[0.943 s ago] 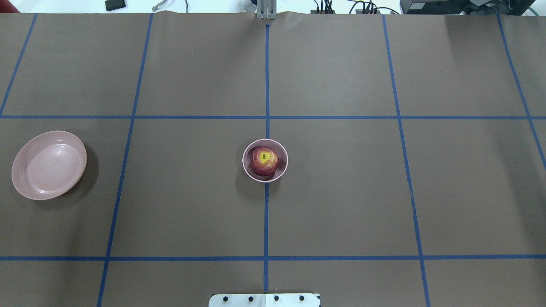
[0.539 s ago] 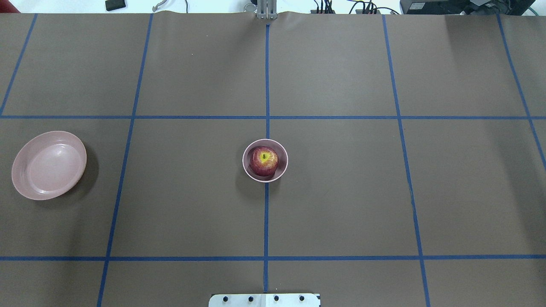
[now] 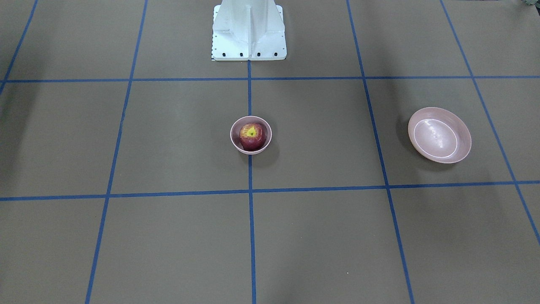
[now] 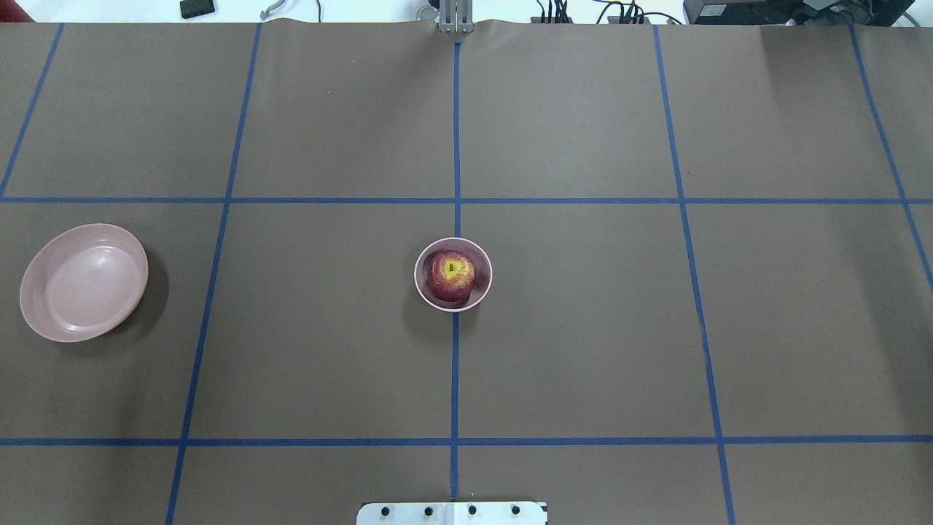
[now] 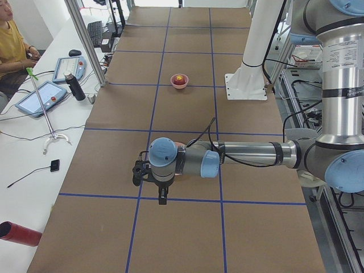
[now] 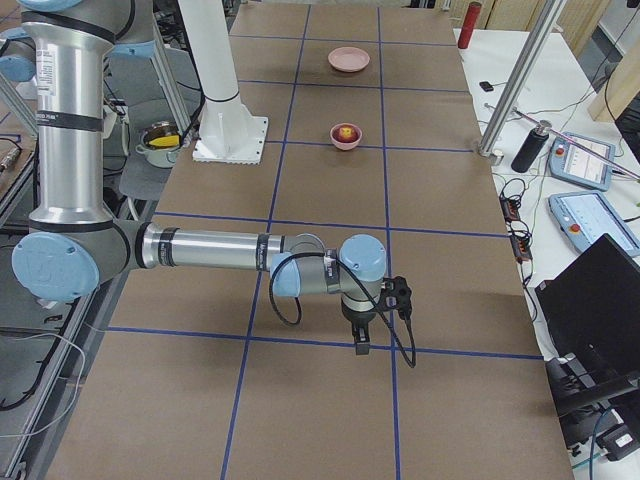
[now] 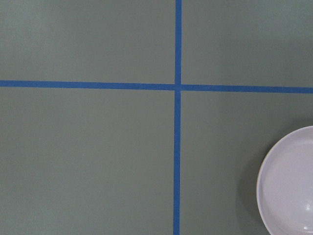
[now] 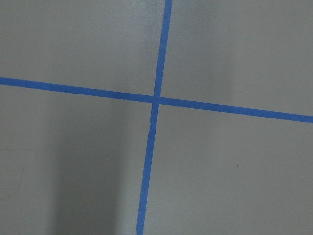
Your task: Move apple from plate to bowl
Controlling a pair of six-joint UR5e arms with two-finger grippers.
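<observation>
Filling the bowl (image 4: 483, 290), the apple (image 4: 450, 275) hides its floor; plate (image 7: 288, 181) edge cropped.

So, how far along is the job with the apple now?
It looks done. The apple sits inside the bowl with its stem side up, and the plate is empty. Nothing is in hand: the left arm and the right arm are both far from the bowl. Nothing seems left to do, except perhaps parking the arms.
</observation>
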